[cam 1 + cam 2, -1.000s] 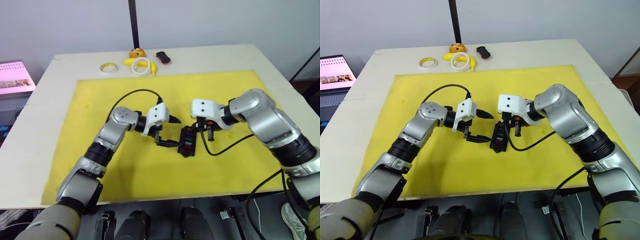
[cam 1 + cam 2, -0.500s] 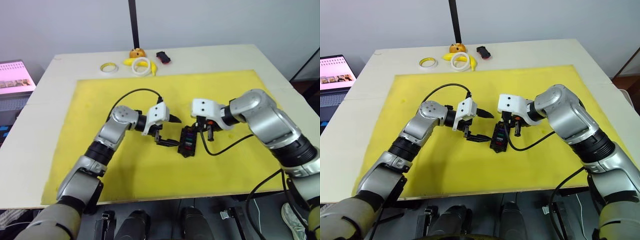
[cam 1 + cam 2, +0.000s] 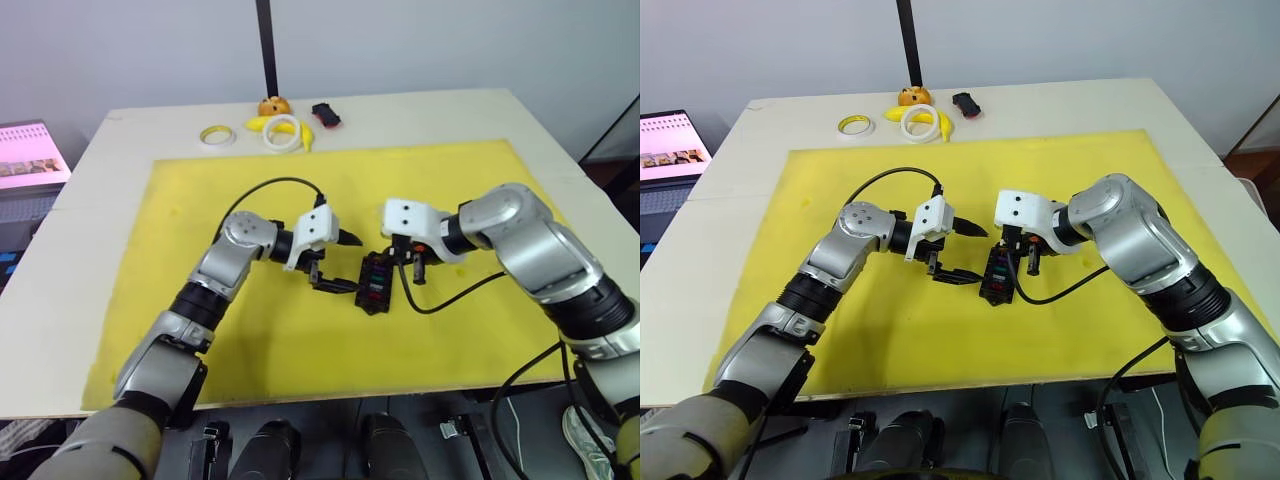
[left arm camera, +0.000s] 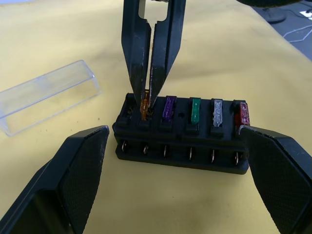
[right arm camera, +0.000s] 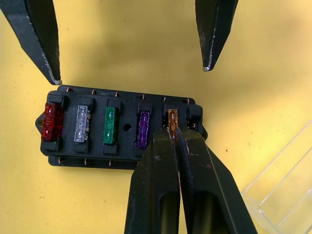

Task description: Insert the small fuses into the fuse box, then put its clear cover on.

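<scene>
The fuse box [image 5: 119, 127] lies flat on the yellow mat [image 5: 122, 44]. Its slots hold, in a row, a red fuse [image 5: 51, 120], a grey fuse [image 5: 82, 124], a green fuse [image 5: 109, 125], a purple fuse [image 5: 143, 128] and an orange fuse [image 5: 172, 120]. The right gripper [image 5: 176, 139] is pinched on the orange fuse next to the empty end slot. The left gripper [image 5: 131, 70] stands spread wide beyond the box's far edge. The clear cover [image 5: 285, 192] lies near, apart from the box.

the left pincer [image 5: 129, 41] stands open off one long side of the fuse box [image 4: 183, 139]; the right pincer [image 4: 147, 100] blocks the orange fuse [image 5: 172, 120] slot; the cover [image 4: 46, 100] lies just beside.
</scene>
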{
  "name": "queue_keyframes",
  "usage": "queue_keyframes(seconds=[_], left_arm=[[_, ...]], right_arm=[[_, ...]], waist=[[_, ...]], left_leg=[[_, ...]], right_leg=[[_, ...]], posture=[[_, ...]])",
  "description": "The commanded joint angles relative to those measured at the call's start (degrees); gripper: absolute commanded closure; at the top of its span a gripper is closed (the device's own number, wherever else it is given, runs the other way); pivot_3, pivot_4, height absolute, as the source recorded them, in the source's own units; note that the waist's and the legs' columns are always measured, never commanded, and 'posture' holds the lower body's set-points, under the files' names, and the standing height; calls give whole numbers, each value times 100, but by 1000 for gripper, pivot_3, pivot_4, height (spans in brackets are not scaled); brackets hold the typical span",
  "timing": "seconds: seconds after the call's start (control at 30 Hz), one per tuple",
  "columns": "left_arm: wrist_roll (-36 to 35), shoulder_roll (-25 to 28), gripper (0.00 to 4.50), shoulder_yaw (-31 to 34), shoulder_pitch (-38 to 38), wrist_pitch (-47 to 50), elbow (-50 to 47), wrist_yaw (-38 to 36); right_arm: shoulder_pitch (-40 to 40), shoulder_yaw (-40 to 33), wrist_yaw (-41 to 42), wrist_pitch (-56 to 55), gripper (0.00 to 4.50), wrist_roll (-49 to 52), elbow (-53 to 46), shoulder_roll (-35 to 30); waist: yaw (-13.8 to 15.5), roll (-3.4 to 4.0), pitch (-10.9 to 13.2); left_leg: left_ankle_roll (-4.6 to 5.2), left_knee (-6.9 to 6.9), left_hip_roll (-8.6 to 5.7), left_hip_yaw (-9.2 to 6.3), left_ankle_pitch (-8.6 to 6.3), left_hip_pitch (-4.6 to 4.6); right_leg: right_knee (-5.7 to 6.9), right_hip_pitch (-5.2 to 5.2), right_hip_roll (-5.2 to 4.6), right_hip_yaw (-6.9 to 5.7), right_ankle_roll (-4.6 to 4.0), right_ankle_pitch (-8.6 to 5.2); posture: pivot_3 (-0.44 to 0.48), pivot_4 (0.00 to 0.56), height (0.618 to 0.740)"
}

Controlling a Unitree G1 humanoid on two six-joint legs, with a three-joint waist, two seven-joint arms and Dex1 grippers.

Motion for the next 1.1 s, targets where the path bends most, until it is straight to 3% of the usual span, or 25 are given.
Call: queue_keyframes(seconds=[0.03,0.4,1.1], left_arm=[[-1,-1,5,121,-115,-86,-63,-4],[-6,-37,5,127,-149,-111,5,6],[-1,9,5,105,-41,-111,-118,-26]], right_arm=[[43,-87,25,18,4500,105,-151,2],[-412,-246,164,325,4500,312,-132,-81],[-113,-95,28,116,4500,191,-122,-140]], waist=[[0,0,0],[-2,0,0],[2,0,0]], left_leg=[[0,0,0,0,0,0],[0,0,0,1,0,-3],[0,0,-1,1,0,-5]], right_leg=[[0,0,0,0,0,0],[0,-3,0,0,0,0],[1,-5,-1,0,0,0]], posture=[[0,150,740],[0,150,740],[0,150,740]])
